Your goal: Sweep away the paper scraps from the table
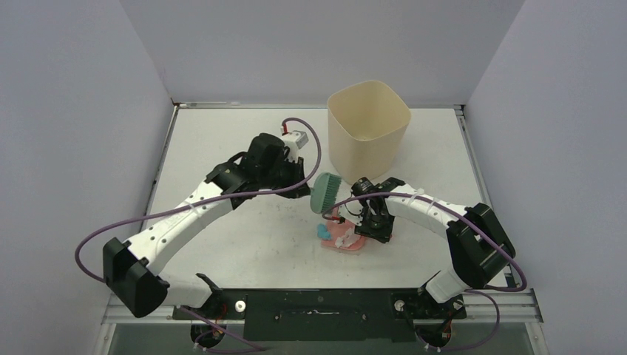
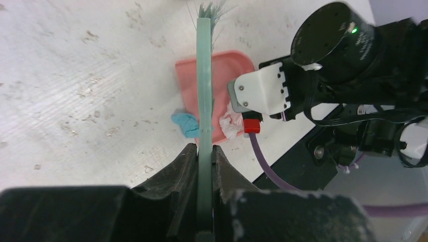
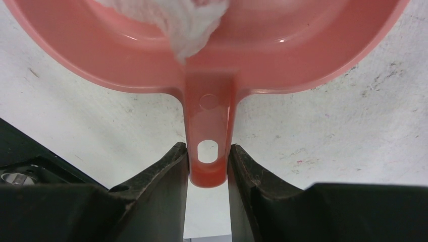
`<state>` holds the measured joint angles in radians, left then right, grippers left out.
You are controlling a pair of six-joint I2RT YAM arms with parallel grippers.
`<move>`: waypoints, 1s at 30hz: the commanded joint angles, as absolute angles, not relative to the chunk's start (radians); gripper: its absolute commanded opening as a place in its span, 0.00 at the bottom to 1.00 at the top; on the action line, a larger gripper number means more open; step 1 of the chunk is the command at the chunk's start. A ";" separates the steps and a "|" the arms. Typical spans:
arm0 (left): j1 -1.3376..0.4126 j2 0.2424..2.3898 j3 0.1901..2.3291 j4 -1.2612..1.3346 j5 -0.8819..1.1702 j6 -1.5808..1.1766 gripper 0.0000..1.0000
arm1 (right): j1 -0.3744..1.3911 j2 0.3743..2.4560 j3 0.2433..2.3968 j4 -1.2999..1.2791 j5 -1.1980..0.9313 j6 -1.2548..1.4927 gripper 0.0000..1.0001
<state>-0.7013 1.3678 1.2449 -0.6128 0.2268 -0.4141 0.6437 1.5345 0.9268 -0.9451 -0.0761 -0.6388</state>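
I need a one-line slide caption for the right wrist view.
The right pincer grips the pink dustpan by its handle; a white paper scrap lies inside.

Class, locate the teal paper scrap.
In the left wrist view, the teal scrap lies on the table beside the pink dustpan's edge, just left of the green brush.

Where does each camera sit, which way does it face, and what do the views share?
Top external: above and behind the bases, looking down on the table, beige bin, left arm and right arm.
Left wrist: on the left gripper, looking along the green brush it clamps; its fingers and the right arm's wrist show.
Right wrist: on the right gripper, low, facing the pink dustpan whose handle it clamps; its fingers show.
Shared: all show the dustpan; both wrist views, its white scrap; top and left wrist, the teal scrap.
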 commanded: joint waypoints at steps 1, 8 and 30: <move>-0.698 1.240 1.253 -0.623 0.031 -0.443 0.00 | 0.653 1.528 0.929 -0.909 -0.101 -0.621 0.05; -0.699 1.253 1.265 -0.901 -0.147 -0.434 0.00 | 0.661 1.512 0.931 -0.938 -0.055 -0.603 0.05; -0.734 1.323 1.200 -0.924 -0.096 -0.452 0.00 | 0.652 1.384 0.849 -0.978 0.042 -0.651 0.22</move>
<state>-0.7258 1.3315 1.2018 -0.9836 -0.1398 -0.4408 0.6559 1.4303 0.9150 -1.0634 0.0402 -0.6346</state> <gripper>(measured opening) 0.088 0.300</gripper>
